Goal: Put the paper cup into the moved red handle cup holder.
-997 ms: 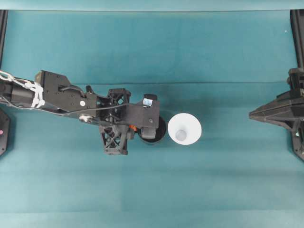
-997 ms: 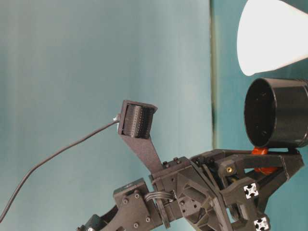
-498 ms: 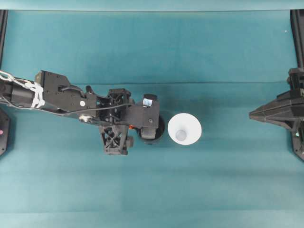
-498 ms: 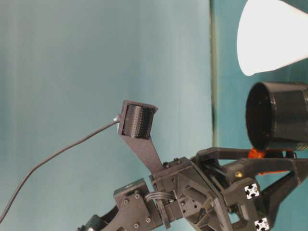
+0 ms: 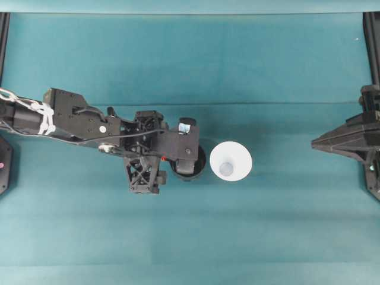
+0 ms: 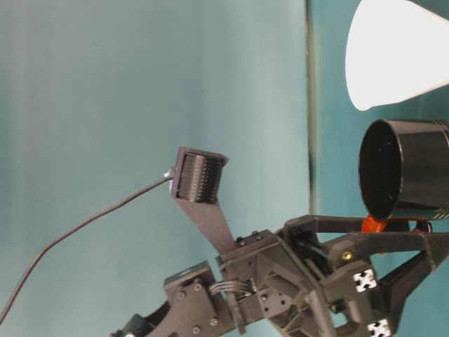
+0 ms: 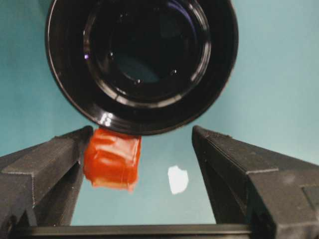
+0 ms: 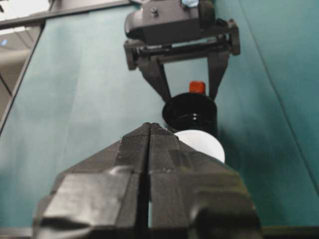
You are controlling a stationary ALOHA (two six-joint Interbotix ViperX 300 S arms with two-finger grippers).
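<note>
paper cup (image 5: 231,161): white, tapered, upright | red handle cup holder (image 5: 191,165): glossy black

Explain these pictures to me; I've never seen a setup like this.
Two robot arms work over a teal table. One picture looks straight down, one looks from table height turned on its side, and one camera rides on each arm's wrist. On the table stand a white paper cup and a black holder with a red handle, side by side. The left gripper is open, its fingers either side of the handle, gripping nothing. The right gripper is shut and empty, at the table's right side, pointing toward the cup.
</note>
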